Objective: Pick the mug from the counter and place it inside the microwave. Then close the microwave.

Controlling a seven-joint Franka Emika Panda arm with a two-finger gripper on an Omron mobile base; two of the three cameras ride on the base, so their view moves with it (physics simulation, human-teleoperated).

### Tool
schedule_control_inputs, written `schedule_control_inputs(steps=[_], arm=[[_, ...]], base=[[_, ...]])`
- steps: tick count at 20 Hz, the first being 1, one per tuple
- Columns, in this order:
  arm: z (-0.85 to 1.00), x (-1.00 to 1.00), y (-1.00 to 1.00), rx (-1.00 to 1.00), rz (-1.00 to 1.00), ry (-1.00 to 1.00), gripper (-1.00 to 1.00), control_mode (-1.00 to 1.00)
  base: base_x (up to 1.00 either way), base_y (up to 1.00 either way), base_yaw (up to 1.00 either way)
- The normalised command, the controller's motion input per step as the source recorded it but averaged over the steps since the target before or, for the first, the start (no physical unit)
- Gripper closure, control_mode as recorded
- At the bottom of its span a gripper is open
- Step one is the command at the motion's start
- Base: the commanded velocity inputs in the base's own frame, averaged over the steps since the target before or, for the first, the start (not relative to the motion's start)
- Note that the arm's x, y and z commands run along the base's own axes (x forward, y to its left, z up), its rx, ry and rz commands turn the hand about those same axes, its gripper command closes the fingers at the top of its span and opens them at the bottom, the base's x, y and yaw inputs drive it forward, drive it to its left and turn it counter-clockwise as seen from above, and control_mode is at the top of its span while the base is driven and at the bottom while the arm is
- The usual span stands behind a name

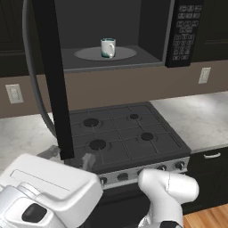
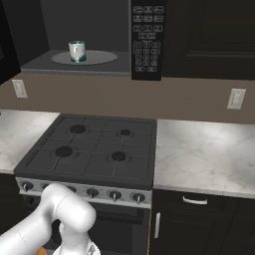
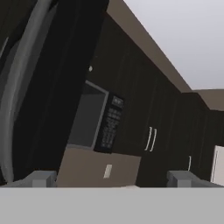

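The white mug (image 1: 107, 47) (image 2: 76, 51) with its teal rim stands upright on the round grey turntable (image 1: 89, 54) (image 2: 99, 58) inside the microwave (image 1: 185, 31) (image 2: 147, 40) (image 3: 109, 124). The microwave's door (image 1: 53, 67) is swung wide open to the left, its curved grey handle (image 1: 33, 89) (image 3: 19, 87) facing outward. My gripper (image 1: 71, 156) (image 3: 113, 180) is open with nothing between its fingers. It sits low at the door's bottom edge, over the stove's front left, far below the mug. The marbled counter (image 1: 200, 118) (image 2: 199, 154) flanks the stove.
A black gas stovetop (image 1: 120, 133) (image 2: 94, 147) lies under the microwave, knobs along its front. Wall outlets (image 1: 204, 75) (image 2: 235, 98) sit above the counter. Black drawers (image 2: 199, 209) are below, and dark upper cabinets (image 2: 214, 35) are to the right.
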Motion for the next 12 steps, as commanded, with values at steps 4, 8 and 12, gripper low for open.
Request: schedule_control_inputs(steps=[4, 8, 12], arm=[[0.00, 0.13, 0.35, 0.00, 0.00, 0.00, -1.00, -1.00], [-0.05, 0.27, 0.24, 0.00, 0.00, 0.00, -1.00, -1.00], [-0.08, 0.37, 0.18, 0.00, 0.00, 0.00, -1.00, -1.00]], base=[[0.00, 0.00, 0.00], [0.00, 0.00, 0.00], [0.00, 0.00, 0.00]])
